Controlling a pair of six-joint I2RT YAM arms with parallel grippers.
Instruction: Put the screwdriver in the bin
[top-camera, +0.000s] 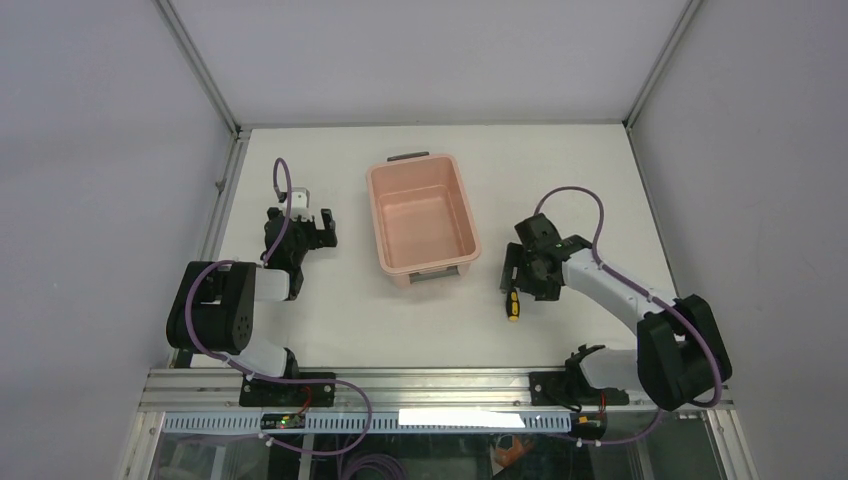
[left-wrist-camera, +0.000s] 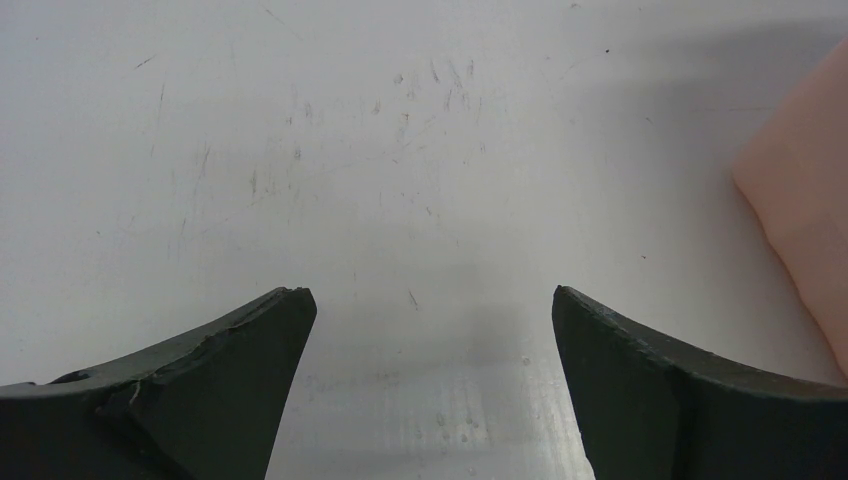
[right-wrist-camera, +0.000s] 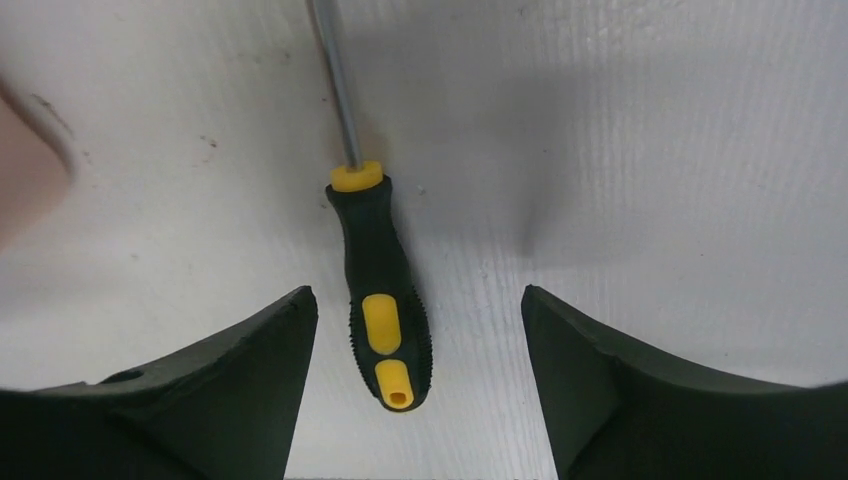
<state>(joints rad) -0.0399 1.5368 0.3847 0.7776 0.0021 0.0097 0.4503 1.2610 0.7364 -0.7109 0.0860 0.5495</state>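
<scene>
The screwdriver (top-camera: 513, 303) lies flat on the white table to the right of the bin's near end, its black-and-yellow handle toward the table's near edge. In the right wrist view its handle (right-wrist-camera: 380, 290) lies between my fingers and its thin shaft (right-wrist-camera: 335, 80) points away. My right gripper (top-camera: 517, 283) (right-wrist-camera: 417, 293) is open, straddles the handle and does not touch it. The salmon-pink bin (top-camera: 422, 215) stands empty at the table's middle; its side shows in the left wrist view (left-wrist-camera: 800, 200). My left gripper (top-camera: 322, 228) (left-wrist-camera: 430, 291) is open and empty, left of the bin.
The bin has a grey handle clip (top-camera: 437, 275) at its near end and another (top-camera: 410, 156) at its far end. Grey walls with metal frame posts (top-camera: 200, 65) enclose the table on three sides. A metal rail (top-camera: 430, 385) runs along the near edge.
</scene>
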